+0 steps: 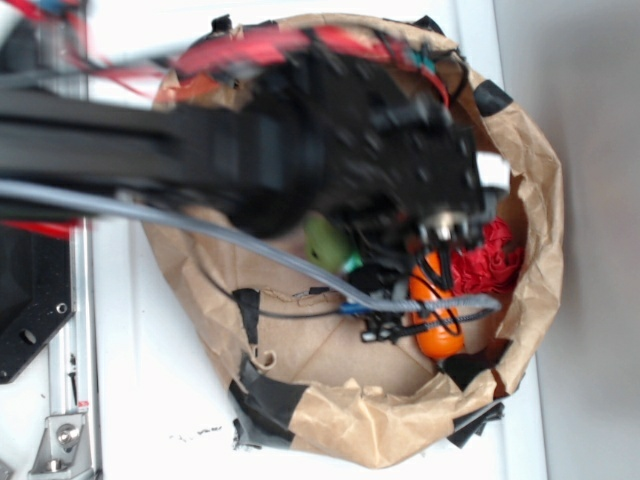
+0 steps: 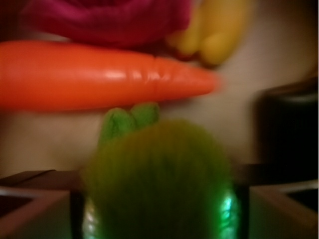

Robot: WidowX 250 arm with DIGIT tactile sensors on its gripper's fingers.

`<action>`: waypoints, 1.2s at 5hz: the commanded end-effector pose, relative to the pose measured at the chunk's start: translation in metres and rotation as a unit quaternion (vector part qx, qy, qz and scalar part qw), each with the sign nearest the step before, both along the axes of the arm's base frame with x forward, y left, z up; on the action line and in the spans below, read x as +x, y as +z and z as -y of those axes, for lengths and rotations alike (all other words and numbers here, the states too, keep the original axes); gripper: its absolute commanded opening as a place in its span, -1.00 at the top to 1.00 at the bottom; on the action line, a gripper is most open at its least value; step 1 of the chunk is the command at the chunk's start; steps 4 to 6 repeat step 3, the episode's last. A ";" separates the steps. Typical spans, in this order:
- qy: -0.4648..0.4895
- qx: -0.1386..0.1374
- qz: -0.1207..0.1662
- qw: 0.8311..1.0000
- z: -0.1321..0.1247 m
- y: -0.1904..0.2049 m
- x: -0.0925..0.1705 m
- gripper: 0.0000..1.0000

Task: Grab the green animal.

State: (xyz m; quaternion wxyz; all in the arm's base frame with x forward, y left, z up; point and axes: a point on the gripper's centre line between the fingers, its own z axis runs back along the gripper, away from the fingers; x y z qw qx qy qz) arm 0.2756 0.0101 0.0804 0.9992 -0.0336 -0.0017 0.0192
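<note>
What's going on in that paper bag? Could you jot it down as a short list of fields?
container: brown paper bag with rolled rim, patched with black tape
arm: black robot arm reaching down inside the bag
green animal: fuzzy plush, filling the lower wrist view between the two fingers
grip: fingers sit on either side of it; real contact is too blurred to confirm
carrot: orange plastic carrot, lying just beyond the green animal
red-and-yellow plush: behind the carrot
picture quality: both views motion-blurred
</note>
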 end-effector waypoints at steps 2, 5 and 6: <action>0.002 0.065 0.079 0.995 -0.019 0.120 -0.028 1.00; 0.015 0.080 0.063 0.995 -0.017 0.113 -0.030 1.00; 0.015 0.080 0.063 0.995 -0.017 0.113 -0.030 1.00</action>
